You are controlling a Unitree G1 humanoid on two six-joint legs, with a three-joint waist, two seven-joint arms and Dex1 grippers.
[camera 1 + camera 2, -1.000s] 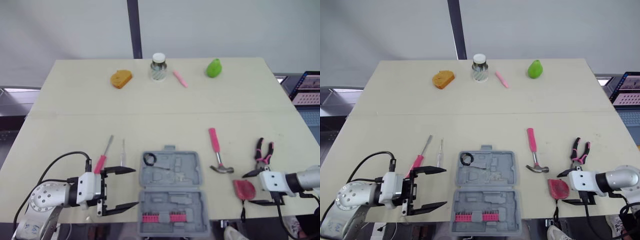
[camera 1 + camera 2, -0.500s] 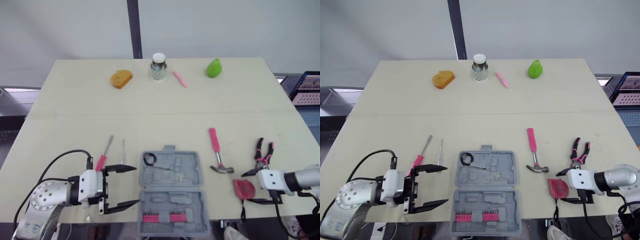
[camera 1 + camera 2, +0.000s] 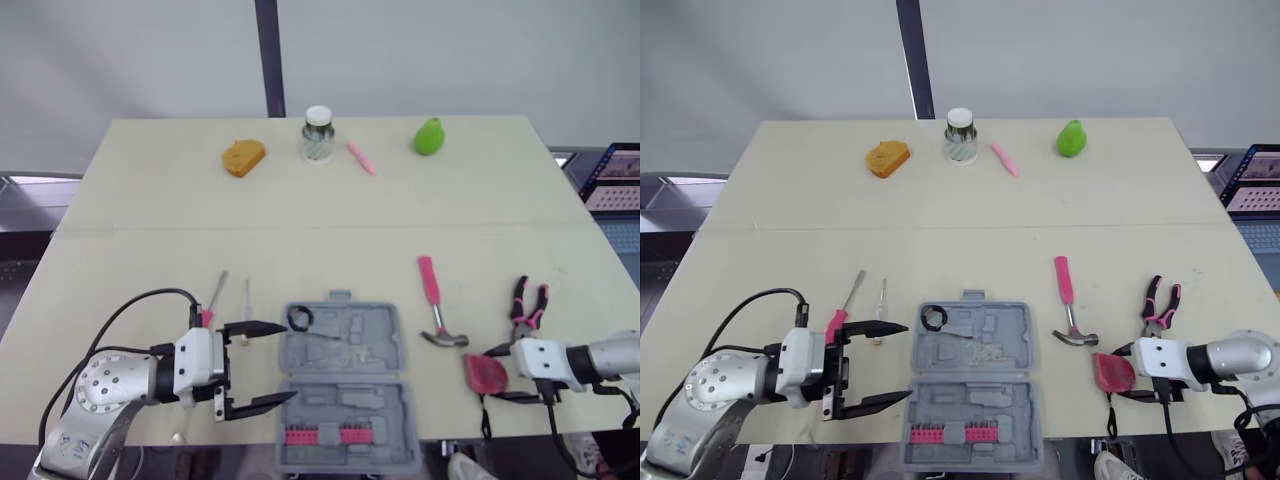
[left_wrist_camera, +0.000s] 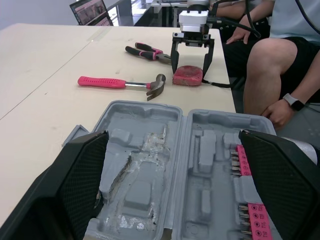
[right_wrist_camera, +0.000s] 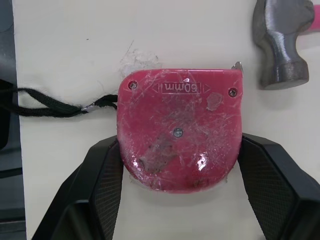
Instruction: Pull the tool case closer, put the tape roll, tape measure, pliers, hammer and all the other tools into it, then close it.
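Red plastic tape measure (image 5: pixel 180 130) lies flat on the tabletop (image 3: pixel 970 210) near the front edge, just beside the hammer (image 3: pixel 1068 305) head, its black strap trailing off the edge. Right gripper (image 3: pixel 1114 372) straddles it, jaws closed on either flank and pinching. Left gripper (image 3: pixel 907 360) sits at the left side of the open grey tool case (image 3: pixel 975 395), jaws spread wide, holding nothing. Assessment: the measure is a hard, scuffed shell, compact and likely dense for its bulk; its rounded lower corners may slip. Best hold is squarely across the straighter side walls. The loose strap could snag on the case rim during transfer.
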